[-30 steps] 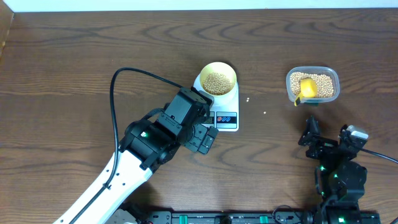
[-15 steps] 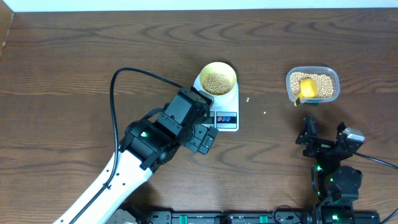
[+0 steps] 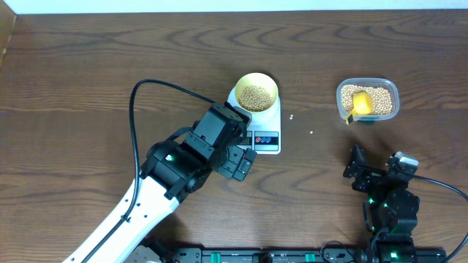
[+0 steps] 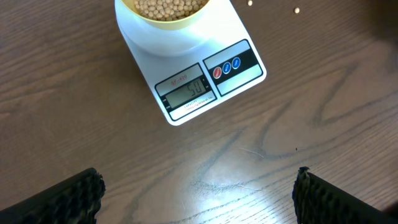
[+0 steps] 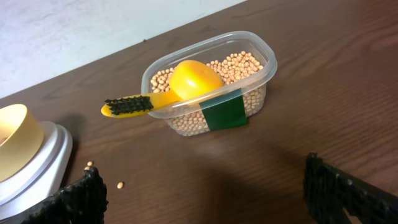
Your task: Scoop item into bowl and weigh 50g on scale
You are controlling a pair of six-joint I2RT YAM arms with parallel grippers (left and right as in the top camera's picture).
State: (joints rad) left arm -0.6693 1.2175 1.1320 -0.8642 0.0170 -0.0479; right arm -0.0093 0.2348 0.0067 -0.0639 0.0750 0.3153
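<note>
Sitting on smooth white scale, round yellow bowl; left gripper, right gripper released

I count one scale, one bowl, one tub, one scoop, and three loose beans ahead of my right gripper.

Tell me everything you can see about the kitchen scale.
The scale is a white, plastic-looking rounded rectangle lying flat on the wooden table. Its front edge carries a small grey display that appears to read 50, and a dark panel with one red and two blue buttons. The pale-yellow bowl of beans sits on its platform; nothing else touches it.
</note>
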